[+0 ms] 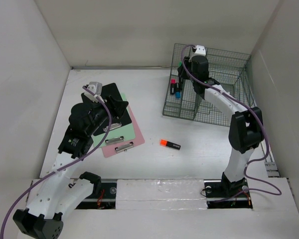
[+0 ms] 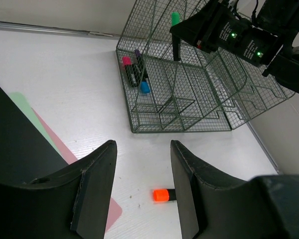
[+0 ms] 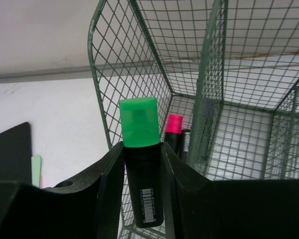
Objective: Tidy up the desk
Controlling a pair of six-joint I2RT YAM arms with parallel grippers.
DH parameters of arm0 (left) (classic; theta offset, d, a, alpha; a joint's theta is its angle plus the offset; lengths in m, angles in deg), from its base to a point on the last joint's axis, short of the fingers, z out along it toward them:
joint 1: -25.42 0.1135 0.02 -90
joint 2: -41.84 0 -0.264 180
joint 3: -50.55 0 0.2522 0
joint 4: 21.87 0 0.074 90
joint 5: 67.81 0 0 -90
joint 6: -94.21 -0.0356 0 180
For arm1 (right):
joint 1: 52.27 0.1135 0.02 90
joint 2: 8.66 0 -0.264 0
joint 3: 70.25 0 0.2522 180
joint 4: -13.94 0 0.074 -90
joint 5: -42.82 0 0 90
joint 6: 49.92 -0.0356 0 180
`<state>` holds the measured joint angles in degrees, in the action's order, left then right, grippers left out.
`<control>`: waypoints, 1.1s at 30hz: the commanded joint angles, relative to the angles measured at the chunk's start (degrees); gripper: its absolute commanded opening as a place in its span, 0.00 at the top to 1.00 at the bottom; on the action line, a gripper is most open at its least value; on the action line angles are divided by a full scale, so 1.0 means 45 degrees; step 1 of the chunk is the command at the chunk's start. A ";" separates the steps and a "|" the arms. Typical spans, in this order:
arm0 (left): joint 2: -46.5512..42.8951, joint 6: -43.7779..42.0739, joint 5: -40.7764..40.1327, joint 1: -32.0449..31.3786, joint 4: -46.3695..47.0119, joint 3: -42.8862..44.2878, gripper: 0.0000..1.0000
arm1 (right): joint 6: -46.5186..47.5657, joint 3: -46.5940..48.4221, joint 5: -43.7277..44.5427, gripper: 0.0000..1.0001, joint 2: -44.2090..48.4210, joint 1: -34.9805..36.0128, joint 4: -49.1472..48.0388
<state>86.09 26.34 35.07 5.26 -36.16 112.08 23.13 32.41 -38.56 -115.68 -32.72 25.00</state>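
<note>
R gripper [image 3: 142, 164] pinching green-cap highlighter [image 3: 138, 122] at rack [image 3: 102, 74]. L gripper [image 2: 142, 149] part open, empty, above desk [image 2: 65, 74], orange highlighter [image 2: 162, 194] below.

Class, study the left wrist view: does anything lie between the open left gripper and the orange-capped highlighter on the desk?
Nothing visible does. Only bare desk separates the left gripper from the orange-capped highlighter; the clipboards lie off to one side.
</note>
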 commanded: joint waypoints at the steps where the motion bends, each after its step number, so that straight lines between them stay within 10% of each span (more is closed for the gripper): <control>1: -0.0087 -0.0094 0.0184 0.0028 0.0431 0.0440 0.57 | -0.0822 0.0362 -0.0685 0.97 -0.0123 -0.0009 -0.1255; 4: 0.0010 -0.0113 0.0184 0.0028 0.0393 0.0498 0.57 | -0.1095 0.0244 -0.0569 0.93 -0.0162 -0.0009 -0.1490; 10: -0.0107 -0.0133 0.0145 0.0028 0.0373 0.0498 0.56 | -0.1214 0.0127 -0.0237 0.50 -0.0143 -0.0009 -0.1626; 18: -0.0243 -0.0152 0.0183 0.0028 0.0334 0.0440 0.56 | -0.1019 -0.0496 -0.0450 0.47 0.0636 -0.0126 -0.1841; 21: -0.0399 -0.0152 0.0184 0.0028 0.0353 0.0400 0.57 | -0.0590 -0.1257 -0.0977 0.73 0.1648 0.0009 -0.1744; 22: -0.0361 -0.0172 0.0164 0.0028 0.0353 0.0400 0.57 | -0.0337 -0.2208 -0.1133 0.96 0.2060 0.0204 -0.1783; 27: -0.0439 -0.0152 0.0320 0.0028 0.0373 0.0361 0.61 | 0.0894 -0.5786 -0.2968 1.00 0.4112 0.1239 -0.1454; 30: -0.0322 -0.0133 0.0418 0.0028 0.0353 0.0401 0.64 | 0.1500 -0.7819 -0.3400 0.88 0.5226 0.2098 -0.0577; 33: -0.0361 -0.0132 0.0633 0.0028 0.0431 0.0420 0.65 | 0.1774 -0.9128 -0.3303 0.47 0.6183 0.2938 0.0536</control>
<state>85.06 26.10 36.16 5.26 -36.36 112.08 27.72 -5.16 -51.04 -90.98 -21.73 22.79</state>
